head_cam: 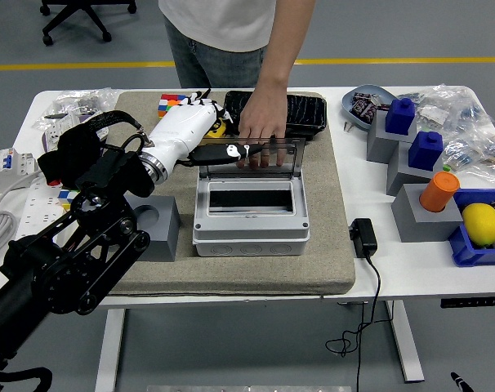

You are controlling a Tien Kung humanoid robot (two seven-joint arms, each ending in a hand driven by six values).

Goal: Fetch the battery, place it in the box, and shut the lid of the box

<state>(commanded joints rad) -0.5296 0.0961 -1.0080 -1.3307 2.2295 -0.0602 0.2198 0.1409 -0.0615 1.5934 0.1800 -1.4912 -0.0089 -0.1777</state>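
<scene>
Fingers (231, 152) of the left hand (200, 135) lie extended, grasping nothing, against the grey box's (250, 214) upright clear lid (268, 160).

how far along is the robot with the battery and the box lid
Done: nothing that can be confirmed; no battery shows inside the open box. In hand: the left hand reaches toward the upright clear lid, while a person's hand rests behind it. Left: closing the lid.
</scene>
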